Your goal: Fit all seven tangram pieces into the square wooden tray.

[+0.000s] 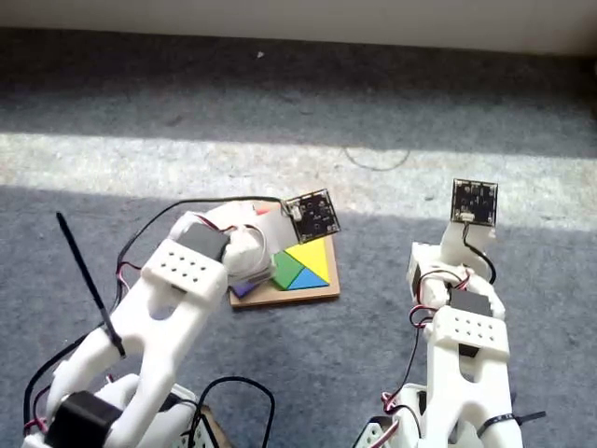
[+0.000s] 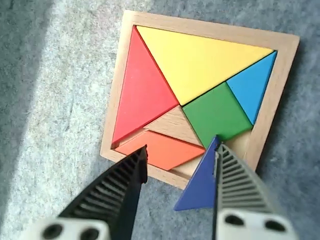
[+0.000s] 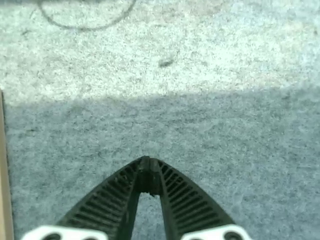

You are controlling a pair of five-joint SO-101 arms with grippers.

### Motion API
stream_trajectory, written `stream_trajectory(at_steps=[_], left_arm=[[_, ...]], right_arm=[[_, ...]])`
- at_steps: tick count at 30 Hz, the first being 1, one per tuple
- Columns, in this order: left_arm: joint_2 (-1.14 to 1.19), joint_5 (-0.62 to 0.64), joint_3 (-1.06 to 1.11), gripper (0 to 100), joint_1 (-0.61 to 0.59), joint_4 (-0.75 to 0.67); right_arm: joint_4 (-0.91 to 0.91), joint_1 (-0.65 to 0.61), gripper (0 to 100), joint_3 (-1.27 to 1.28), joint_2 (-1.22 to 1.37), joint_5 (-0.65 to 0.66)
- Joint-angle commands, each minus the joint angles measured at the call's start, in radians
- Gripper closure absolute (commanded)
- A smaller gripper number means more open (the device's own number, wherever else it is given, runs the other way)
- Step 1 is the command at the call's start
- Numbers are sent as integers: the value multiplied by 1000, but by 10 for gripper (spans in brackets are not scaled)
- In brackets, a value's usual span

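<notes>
**Blue triangle at the tray's rim, beside an open claw**

The dark blue triangular tangram piece (image 2: 200, 187) lies across one rim of the square wooden tray (image 2: 285, 42). Its tip meets a corner of the green square piece (image 2: 217, 112), and its wide end hangs out over the grey carpet (image 2: 45, 150). One edge of it runs along the inner face of the left gripper's (image 2: 181, 150) pale finger and touches it. The black finger stands apart from it on the other side, so the claw is spread wide and clamps nothing.

Inside the tray sit a large red triangle (image 2: 142, 92), a large yellow triangle (image 2: 200, 60), a light blue triangle (image 2: 252, 90) and an orange parallelogram (image 2: 160, 150). A patch of bare wood (image 2: 172, 125) shows between them.

The right gripper (image 3: 149, 162) hangs over carpet well aside from the tray, its fingertips pressed together on nothing.
</notes>
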Motion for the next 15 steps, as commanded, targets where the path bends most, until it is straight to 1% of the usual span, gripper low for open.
stream_trajectory(at_steps=[1,7,10,12,15], left_arm=[[-108,78,-44,775,-62,29],[-120,195,-19,776,-229,28],[-127,216,39,776,-292,25],[-122,216,73,776,-315,25],[-119,219,128,776,-317,23]], right_arm=[[-21,-5,988,-10,-28,12],[-21,-8,988,-10,-28,12],[-21,-8,988,-8,-28,12],[-21,-8,988,-8,-28,12],[-21,-8,988,-8,-30,12]])
